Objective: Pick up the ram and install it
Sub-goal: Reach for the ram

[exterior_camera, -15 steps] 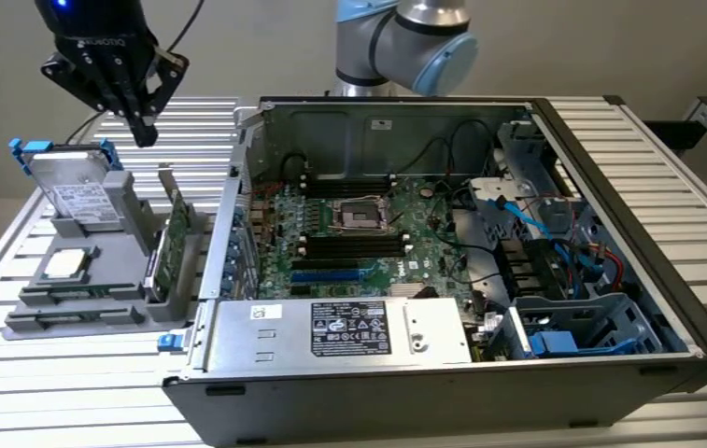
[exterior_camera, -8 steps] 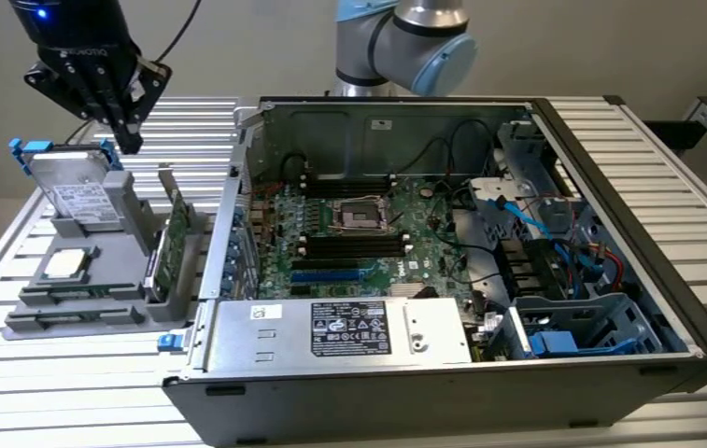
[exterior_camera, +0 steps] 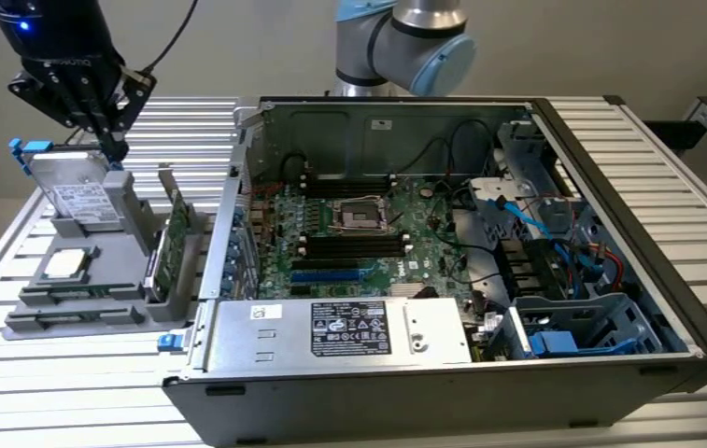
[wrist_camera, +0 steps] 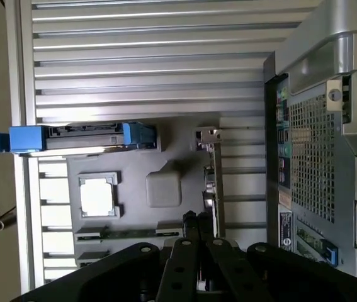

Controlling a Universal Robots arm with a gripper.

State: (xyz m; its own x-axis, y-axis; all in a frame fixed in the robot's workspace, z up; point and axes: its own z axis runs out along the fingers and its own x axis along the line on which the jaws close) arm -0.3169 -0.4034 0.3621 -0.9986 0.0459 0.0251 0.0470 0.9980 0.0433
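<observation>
Slatted metal table (exterior_camera: pixel 104 392), exterior view: open PC case (exterior_camera: pixel 428 411) sits centre to the exterior view's right, board (exterior_camera: pixel 341 233) exposed inside. Grey tray (exterior_camera: pixel 129 310) is just beside the case on the exterior view's left. On the tray: drive (exterior_camera: pixel 79 201) with blue tabs standing at the far end, CPU (exterior_camera: pixel 64 264) flat in the middle, green card (exterior_camera: pixel 176 247) upright on the case side. The ram (exterior_camera: pixel 69 293) stands on edge in a slot at the tray's near end, untouched. Pincer (exterior_camera: pixel 114 154) hangs high over the tray's middle, tips on the near side of the drive, clenched on nothing.

Wrist view, looking down: table (wrist_camera: pixel 134 63) slats, tray (wrist_camera: pixel 178 141), drive (wrist_camera: pixel 84 135), CPU (wrist_camera: pixel 97 196) and card (wrist_camera: pixel 211 182) all in frame, case (wrist_camera: pixel 317 157) rear grille alongside. Ram (wrist_camera: pixel 128 233) shows as a thin green strip in its slot next to the CPU. Pincer (wrist_camera: pixel 196 221) fingers are pressed together and empty, tips high over the tray, appearing close to one end of the ram and beside the card. The tips are well clear of the tray.
</observation>
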